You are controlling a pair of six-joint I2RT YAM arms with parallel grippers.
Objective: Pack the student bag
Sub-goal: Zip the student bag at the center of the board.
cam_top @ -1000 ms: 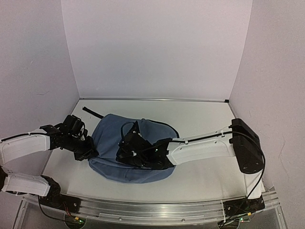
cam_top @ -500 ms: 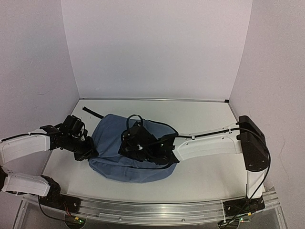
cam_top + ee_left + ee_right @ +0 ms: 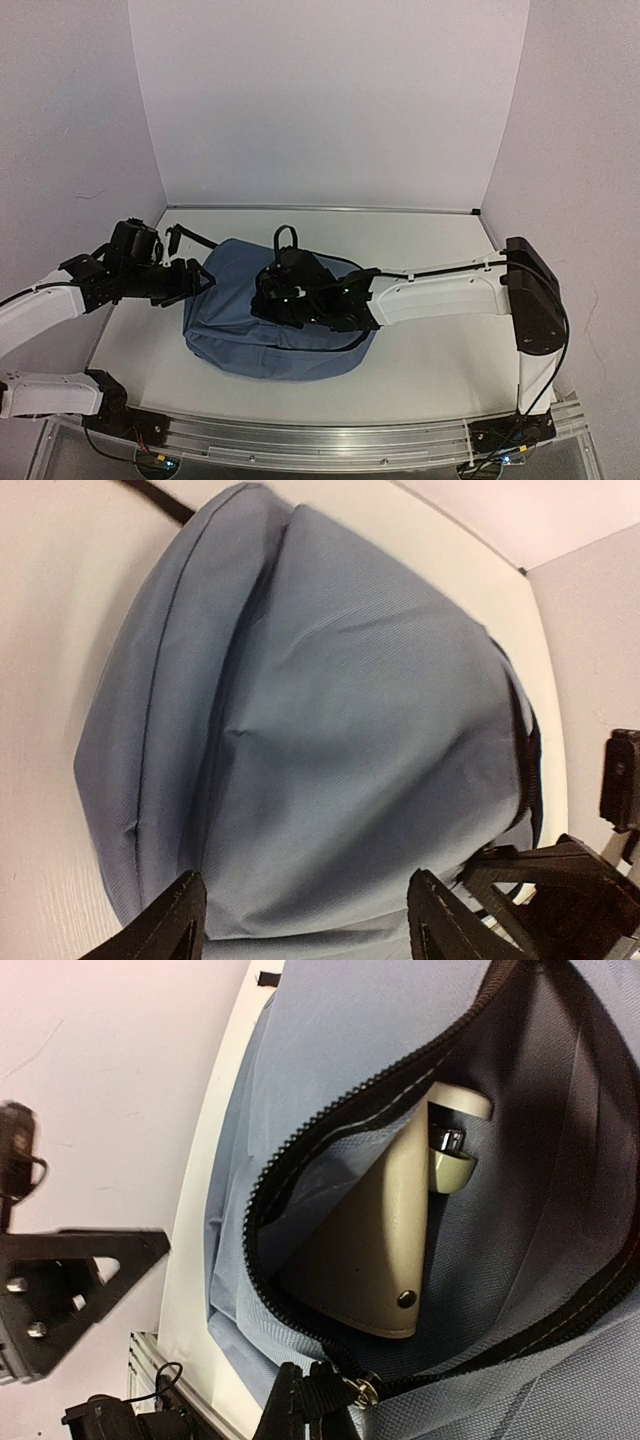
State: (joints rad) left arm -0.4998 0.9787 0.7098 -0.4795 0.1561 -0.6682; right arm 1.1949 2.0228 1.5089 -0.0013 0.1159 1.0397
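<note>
The student bag (image 3: pixel 262 318) lies at the centre of the counter (image 3: pixel 430 250), mouth open, a beige item (image 3: pixel 365 1250) inside. The right jaws clamp the zipper pull (image 3: pixel 352 1392). The left jaws stand open and empty at the bag's 9 o'clock. Likely step: zipping shut. Next: brace the bag, draw the pull.

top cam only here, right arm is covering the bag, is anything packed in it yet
Observer: Yes. The right wrist view looks into the student bag through its parted zipper, and a beige case with a snap stud lies inside.
Operator: ok and what's the right gripper on, cant see its fingers from up here
Observer: The right gripper is shut on the zipper pull, at the near end of the opening.
</note>
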